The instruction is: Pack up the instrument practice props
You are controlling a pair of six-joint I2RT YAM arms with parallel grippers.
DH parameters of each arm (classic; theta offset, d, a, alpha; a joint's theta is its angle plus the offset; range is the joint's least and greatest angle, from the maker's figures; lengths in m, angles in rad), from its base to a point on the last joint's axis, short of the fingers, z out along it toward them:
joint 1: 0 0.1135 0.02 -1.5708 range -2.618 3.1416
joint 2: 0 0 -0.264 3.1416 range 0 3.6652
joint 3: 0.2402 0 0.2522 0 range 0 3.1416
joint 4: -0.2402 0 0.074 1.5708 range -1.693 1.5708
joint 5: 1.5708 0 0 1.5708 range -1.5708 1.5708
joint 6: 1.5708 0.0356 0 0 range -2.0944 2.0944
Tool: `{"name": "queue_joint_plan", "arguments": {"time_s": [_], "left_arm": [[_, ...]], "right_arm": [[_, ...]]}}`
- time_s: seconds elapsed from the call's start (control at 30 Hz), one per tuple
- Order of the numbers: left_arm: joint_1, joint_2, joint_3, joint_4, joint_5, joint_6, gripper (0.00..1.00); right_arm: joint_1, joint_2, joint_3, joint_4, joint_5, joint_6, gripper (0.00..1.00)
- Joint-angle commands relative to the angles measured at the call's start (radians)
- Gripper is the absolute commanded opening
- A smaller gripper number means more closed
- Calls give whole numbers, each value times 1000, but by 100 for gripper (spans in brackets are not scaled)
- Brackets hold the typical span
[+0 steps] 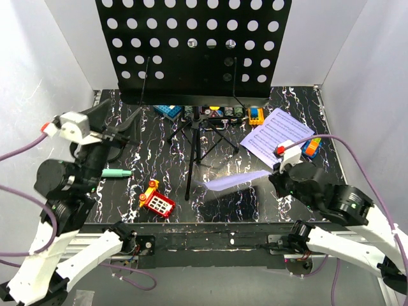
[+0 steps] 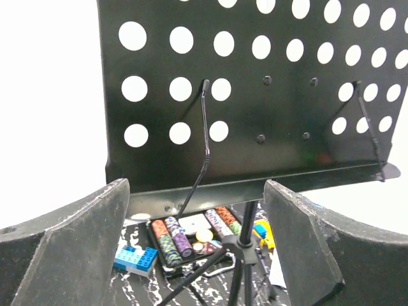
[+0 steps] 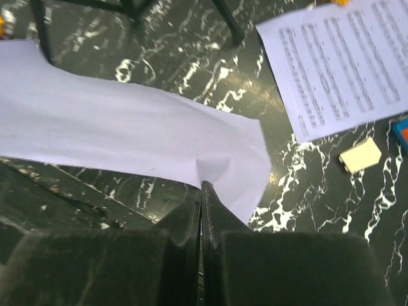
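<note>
Tool on right (image 3: 201, 186) pinches blank white page (image 3: 127, 127); left tool (image 2: 196, 191) gapes empty.

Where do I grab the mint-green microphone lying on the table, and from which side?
Take the mint-green microphone across its slim barrel from above: it lies flat, pointing left to right, one end hidden under the left arm. Use the open left gripper; the right gripper is shut on a white sheet.
</note>
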Motion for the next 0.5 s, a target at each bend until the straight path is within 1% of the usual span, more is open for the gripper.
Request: {"name": "queue_joint_plan", "arguments": {"time_s": [0.0,0.07,0.1,0.27,0.3,0.37,0.47], "left_arm": [[-3,-65,-39,-78,16,-109,86],[-3,-74,-45,-107,39,-144,86],[-3,-79,-49,-113,45,-160,86],[-2,-97,-86,-115,64,-220,88],[-3,-99,-88,-117,67,-229,88],[-2,-99,-99,-115,71,-244,89],[-3,-99,-114,-115,84,-272,90]], "right_arm": [[-49,37,-54,124,89,68,1],[-142,79,-46,141,27,71,1],[-214,93,-40,157,-25,65,1],[-611,149,17,212,-375,62,1],[-697,168,32,224,-476,73,1],[-741,214,76,235,-517,117,1],[-851,310,144,269,-631,203,1]]}}
